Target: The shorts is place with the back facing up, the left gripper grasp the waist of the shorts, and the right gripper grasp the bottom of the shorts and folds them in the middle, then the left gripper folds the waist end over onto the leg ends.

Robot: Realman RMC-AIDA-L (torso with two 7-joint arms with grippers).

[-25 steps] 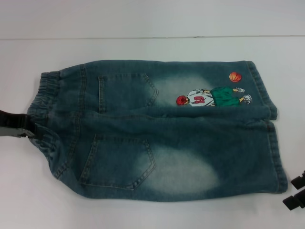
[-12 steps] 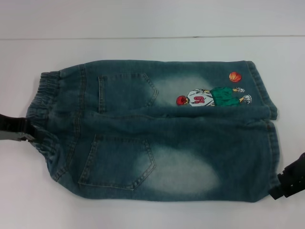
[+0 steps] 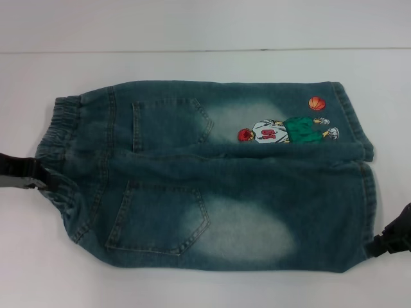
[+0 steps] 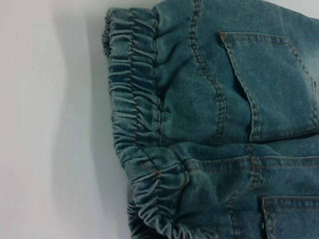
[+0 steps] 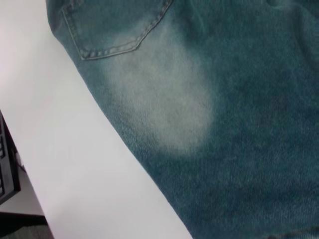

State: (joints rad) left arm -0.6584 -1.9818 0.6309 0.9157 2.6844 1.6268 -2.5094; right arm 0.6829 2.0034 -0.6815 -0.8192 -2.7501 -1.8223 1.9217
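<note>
**Soft denim, two edges to pinch**

White tabletop [image 3: 205, 38] is carrying the shorts [image 3: 218, 186], which are lying flat and back up, pockets showing, with the waist [image 3: 58, 135] toward the robot's left and the leg hems [image 3: 367, 192] toward its right. The left claw [image 3: 22, 173] is sitting at the near end of the waist, pinching the gathered elastic. The right claw [image 3: 393, 239] is sitting just beside the near leg's hem corner, and its state cannot be told.

Denim like this is probably handling as soft and floppy, fairly light, not slippery and not fragile. The bunched elastic is likely giving the thickest, surest bite at the waist, and the stitched hem the firmest hold at the legs. A shallow pinch risks lifting only the top layer.
</note>
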